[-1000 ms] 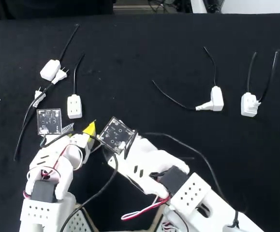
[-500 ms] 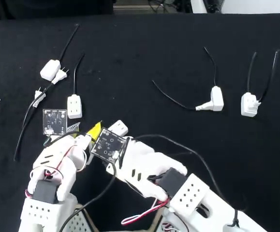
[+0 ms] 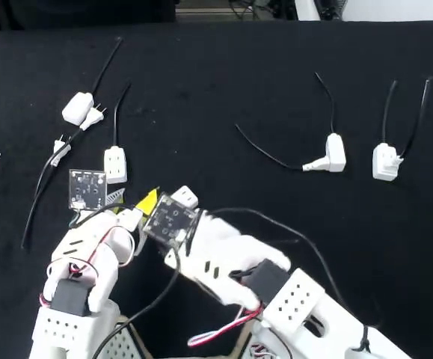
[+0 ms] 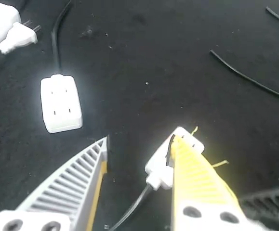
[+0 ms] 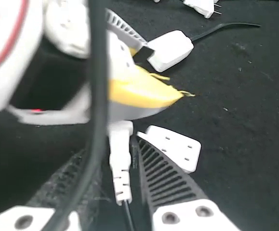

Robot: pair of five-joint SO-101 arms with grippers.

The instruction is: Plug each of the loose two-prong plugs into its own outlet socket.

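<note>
Lower left of centre in the high view: a white socket block, slotted face up, flat on the black table cloth. Lying clear below the tip of the yellow finger of the left gripper, jaws spread wide and holding nothing. Ribbed grey finger well apart on the other side, dark cloth between the two. Just beside the block, the right gripper, dark ribbed jaws drawn narrow and clasped on a white cord end, smooth moulded plastic, ringed where it meets its black cable. Plug or the block's own tail: impossible to tell. Near the left gripper, toward the left of the high view, a second socket block, rounded and rectangular, on a short black cord. Further toward the upper left, a cluster of white two-prong plugs with metal prongs showing, close to the table's left edge. At the right of the high view, well apart from both arms, two white socket blocks, each with a plug already in it and trailing two thin black cords. Broad matte cloth between the left cluster and the right pair, crossed by one loose black cord.
</note>
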